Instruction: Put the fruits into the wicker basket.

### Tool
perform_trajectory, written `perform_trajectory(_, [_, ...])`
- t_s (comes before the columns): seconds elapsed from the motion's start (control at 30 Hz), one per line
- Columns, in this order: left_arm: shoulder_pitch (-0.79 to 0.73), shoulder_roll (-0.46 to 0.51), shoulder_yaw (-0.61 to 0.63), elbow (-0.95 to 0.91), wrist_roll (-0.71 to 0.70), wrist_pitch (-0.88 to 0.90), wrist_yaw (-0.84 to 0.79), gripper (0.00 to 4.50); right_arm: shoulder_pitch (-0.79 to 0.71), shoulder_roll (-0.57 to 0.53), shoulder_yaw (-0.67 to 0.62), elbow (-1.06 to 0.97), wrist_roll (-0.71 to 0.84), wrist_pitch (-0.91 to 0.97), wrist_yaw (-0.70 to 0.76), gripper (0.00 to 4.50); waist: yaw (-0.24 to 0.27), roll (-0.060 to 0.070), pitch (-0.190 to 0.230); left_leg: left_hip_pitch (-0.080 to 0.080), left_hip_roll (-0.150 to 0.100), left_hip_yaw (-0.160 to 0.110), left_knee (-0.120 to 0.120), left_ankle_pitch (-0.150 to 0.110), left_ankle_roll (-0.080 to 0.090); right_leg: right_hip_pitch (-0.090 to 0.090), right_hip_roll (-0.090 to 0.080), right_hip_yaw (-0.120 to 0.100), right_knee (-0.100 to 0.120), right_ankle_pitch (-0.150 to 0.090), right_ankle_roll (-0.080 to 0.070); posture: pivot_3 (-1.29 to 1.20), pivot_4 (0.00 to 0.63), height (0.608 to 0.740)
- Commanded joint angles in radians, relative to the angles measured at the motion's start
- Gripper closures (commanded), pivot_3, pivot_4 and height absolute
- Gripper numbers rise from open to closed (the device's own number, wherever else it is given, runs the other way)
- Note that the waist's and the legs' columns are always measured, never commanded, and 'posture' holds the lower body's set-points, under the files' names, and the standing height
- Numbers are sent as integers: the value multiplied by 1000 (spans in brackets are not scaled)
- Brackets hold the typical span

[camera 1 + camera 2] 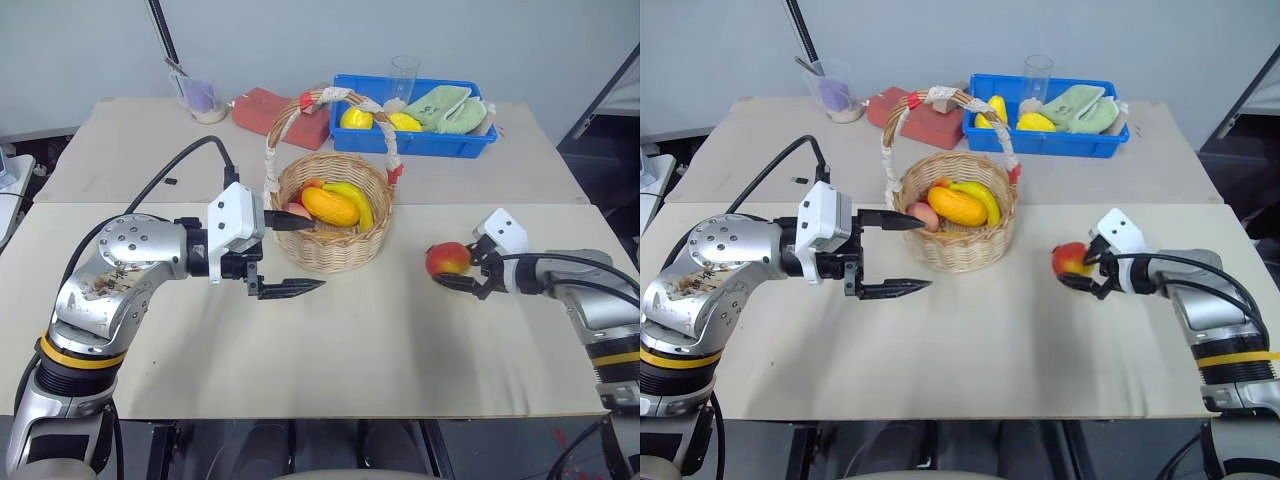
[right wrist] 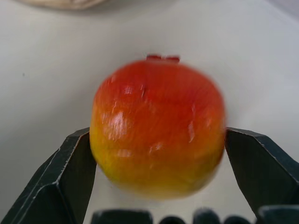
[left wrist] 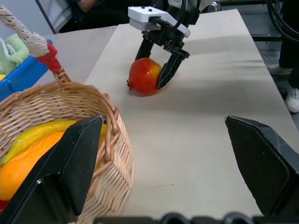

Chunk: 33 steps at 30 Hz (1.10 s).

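Lying in the wicker basket (image 1: 330,215) — one mango (image 1: 330,206), beside one banana (image 1: 357,199) and a pinkish fruit (image 1: 923,214). Sitting on the surface (image 1: 330,340) to the basket's right — one red-and-yellow apple (image 1: 447,259), standing between the two fingers of the right pincer (image 1: 455,268), both touching its sides. Hovering wide open, holding nothing, just left of the basket — the left pincer (image 1: 300,257). Resting in the blue tray (image 1: 415,142) at the back: two yellow fruits.

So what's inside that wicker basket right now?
The basket holds an orange-yellow mango, a yellow banana-shaped fruit beside it, and a pinkish piece partly hidden behind the left fingers. Whatever lies beneath these is covered.
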Motion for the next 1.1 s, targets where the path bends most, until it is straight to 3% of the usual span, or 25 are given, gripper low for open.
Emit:
perform_trajectory(0.03, [3, 11, 44, -32, -35, -6, 0, 0, -26, -1, -28, -20, -11, -48, 4, 1400, 0, 0, 0, 0, 0, 0, 0, 0, 0, 0, 0, 0, 0, 0, 0, 0, 150, 740])
perform_trajectory(0.2, [90, 31, 146, -50, -86, -23, -9, 0, 4, -52, -69, -170, 41, -20, 69, 1454, -1, 0, 0, 0, 0, 0, 0, 0, 0, 0, 0, 0, 0, 0, 0, 0, 150, 740])
perform_trajectory(0.3, [174, 43, 245, -65, -121, -16, 14, 0, 25, -94, -114, -383, 173, 88, 147, 1454, -2, 1, 0, 0, 1, 0, -1, 0, 0, -1, 0, 0, 1, 0, 0, 0, 150, 740])
perform_trajectory(0.4, [245, 46, 329, -77, -151, -6, 44, 0, -10, -65, -132, -545, 305, 207, 135, 1454, -8, 1, 1, 1, 3, -1, -1, 0, 0, 0, 0, 0, 1, 0, 0, 0, 150, 740])
perform_trajectory(0.6, [317, 31, 409, -119, -218, 8, 110, 0, -195, 188, -45, -541, 319, 269, -68, 1455, -12, 1, 0, 2, 2, -3, -1, 0, 0, 1, -1, 0, 2, 0, 0, 0, 150, 740])
perform_trajectory(0.73, [354, 45, 436, -148, -248, 16, 134, 0, -334, 386, 50, -353, 203, 214, -211, 1455, -11, 1, 0, 2, 1, -3, -1, 0, -1, -2, -2, 0, 10, 0, 0, 0, 150, 740])
perform_trajectory(0.83, [364, 51, 443, -157, -260, 16, 152, 0, -382, 466, 69, -242, 138, 158, -271, 1455, -10, 1, 0, 1, 0, -3, -2, 1, -2, -4, -2, 0, 15, 0, 0, 0, 150, 740])
perform_trajectory(0.9, [366, 50, 444, -168, -267, 19, 165, 0, -403, 495, 66, -188, 107, 124, -296, 433, -10, 1, 0, 1, -1, -3, -2, 1, -2, -5, -2, -1, 15, 0, 0, 0, 150, 740])
perform_trajectory(0.93, [368, 50, 445, -173, -270, 21, 170, 0, -408, 504, 61, -180, 104, 121, -301, 163, -10, 1, 0, 0, -1, -3, -2, 1, -2, -5, -2, -1, 15, 0, 0, 0, 150, 740])
perform_trajectory(1.1, [369, 53, 446, -181, -286, 32, 196, 0, -389, 502, 46, -245, 134, 163, -283, 36, -19, 1, 1, 1, -1, -3, -2, 1, -2, -5, -1, -1, 15, 0, 0, 0, 150, 740])
